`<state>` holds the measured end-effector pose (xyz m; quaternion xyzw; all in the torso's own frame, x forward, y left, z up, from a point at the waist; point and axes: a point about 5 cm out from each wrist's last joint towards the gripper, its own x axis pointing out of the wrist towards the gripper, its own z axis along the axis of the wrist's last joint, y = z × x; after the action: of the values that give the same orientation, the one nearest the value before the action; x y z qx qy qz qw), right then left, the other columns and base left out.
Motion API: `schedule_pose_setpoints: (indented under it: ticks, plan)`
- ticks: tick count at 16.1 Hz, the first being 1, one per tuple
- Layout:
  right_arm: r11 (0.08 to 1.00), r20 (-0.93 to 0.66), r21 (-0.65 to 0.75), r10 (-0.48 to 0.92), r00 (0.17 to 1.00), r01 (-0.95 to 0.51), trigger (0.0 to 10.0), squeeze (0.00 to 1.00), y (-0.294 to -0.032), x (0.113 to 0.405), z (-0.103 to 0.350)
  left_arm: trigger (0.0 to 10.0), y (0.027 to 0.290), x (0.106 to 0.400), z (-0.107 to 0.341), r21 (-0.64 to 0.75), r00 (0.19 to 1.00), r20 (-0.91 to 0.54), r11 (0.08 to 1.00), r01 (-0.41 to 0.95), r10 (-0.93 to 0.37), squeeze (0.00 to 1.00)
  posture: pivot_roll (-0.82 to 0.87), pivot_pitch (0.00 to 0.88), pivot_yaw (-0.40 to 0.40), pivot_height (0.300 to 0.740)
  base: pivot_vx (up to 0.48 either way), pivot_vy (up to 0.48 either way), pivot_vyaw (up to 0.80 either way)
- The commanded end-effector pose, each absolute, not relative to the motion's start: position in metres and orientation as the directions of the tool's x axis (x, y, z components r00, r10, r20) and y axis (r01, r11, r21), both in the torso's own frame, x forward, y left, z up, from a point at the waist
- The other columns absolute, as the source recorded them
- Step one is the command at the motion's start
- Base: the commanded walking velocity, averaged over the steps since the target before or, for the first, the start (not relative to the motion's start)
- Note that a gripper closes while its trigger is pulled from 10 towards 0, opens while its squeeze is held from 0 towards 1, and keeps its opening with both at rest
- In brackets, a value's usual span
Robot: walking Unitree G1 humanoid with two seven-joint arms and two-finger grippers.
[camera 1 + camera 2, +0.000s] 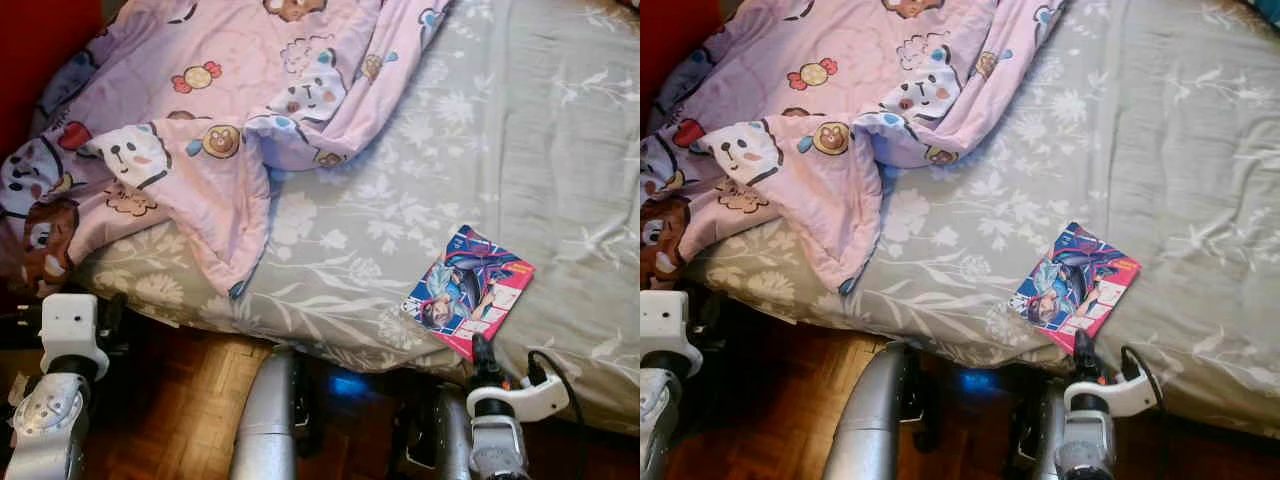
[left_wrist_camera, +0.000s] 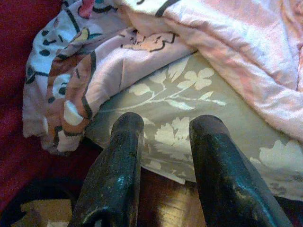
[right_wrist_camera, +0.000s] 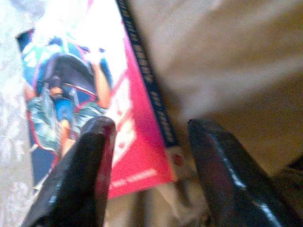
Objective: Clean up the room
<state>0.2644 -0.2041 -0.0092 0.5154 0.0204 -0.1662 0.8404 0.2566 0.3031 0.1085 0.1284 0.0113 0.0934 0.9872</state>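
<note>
Here the right end effector point(image 3: 147, 156) gapes open at the book point(image 3: 94, 94) corner.

Nothing here can be read. The comic book point(image 1: 468, 290) near the bed's point(image 1: 560, 150) front edge carries lettering along its dark spine and pink cover, but it is too blurred to make out.

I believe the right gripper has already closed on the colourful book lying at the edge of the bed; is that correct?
Not quite: the right gripper is open, its fingers spread on either side of the book's corner without clamping it, as the right wrist view shows. The book does lie at the edge of the bed.
</note>
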Motion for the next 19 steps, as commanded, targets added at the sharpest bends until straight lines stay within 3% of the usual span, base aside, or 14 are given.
schedule_pose_setpoints:
  ticks: [1, 5, 6, 7, 8, 14, 19]
  plan:
    - [0.379, -0.207, 0.871, -0.29, 0.934, 0.311, 10.0, 1.0, -0.207, 0.255, -0.014, 10.0, 0.312, 0.248, 0.104, 0.275, 0.976, -0.033, 0.941, -0.196, 0.213, 0.0, 0.34, 0.417, 0.097, 0.63, 0.0, 0.0, 0.0]
    - [0.384, -0.14, 0.885, -0.32, 0.937, 0.264, 10.0, 1.0, -0.215, 0.252, -0.007, 10.0, 0.312, 0.249, 0.106, 0.274, 0.976, -0.029, 0.94, -0.202, 0.218, 0.0, 0.34, 0.42, 0.1, 0.63, 0.0, 0.0, 0.0]
    - [0.387, -0.121, 0.886, -0.335, 0.934, 0.254, 10.0, 0.28, -0.22, 0.255, -0.003, 10.0, 0.313, 0.249, 0.106, 0.275, 0.976, -0.03, 0.94, -0.201, 0.218, 0.0, 0.34, 0.425, 0.102, 0.63, 0.0, 0.0, 0.0]
    - [0.388, -0.118, 0.887, -0.338, 0.934, 0.252, 10.0, 0.28, -0.221, 0.256, -0.002, 10.0, 0.313, 0.249, 0.107, 0.275, 0.976, -0.029, 0.94, -0.201, 0.217, 0.0, 0.34, 0.427, 0.104, 0.63, 0.0, 0.0, 0.0]
    - [0.385, -0.108, 0.889, -0.347, 0.932, 0.247, 10.0, 0.0, -0.226, 0.261, 0.002, 10.0, 0.314, 0.248, 0.107, 0.277, 0.976, -0.031, 0.94, -0.2, 0.217, 0.0, 0.34, 0.43, 0.109, 0.63, 0.0, 0.0, 0.0]
    - [0.352, -0.111, 0.909, -0.309, 0.945, 0.222, 10.0, 0.0, -0.222, 0.288, 0.015, 10.0, 0.318, 0.241, 0.11, 0.299, 0.977, -0.048, 0.936, -0.184, 0.207, 0.0, 0.37, 0.469, 0.146, 0.63, 0.0, 0.0, 0.0]
    - [0.317, -0.095, 0.924, -0.353, 0.931, 0.214, 10.0, 0.0, -0.226, 0.286, 0.014, 10.0, 0.325, 0.23, 0.113, 0.324, 0.975, -0.066, 0.928, -0.182, 0.214, 0.0, 0.41, 0.504, 0.172, 0.63, 0.0, 0.0, 0.0]
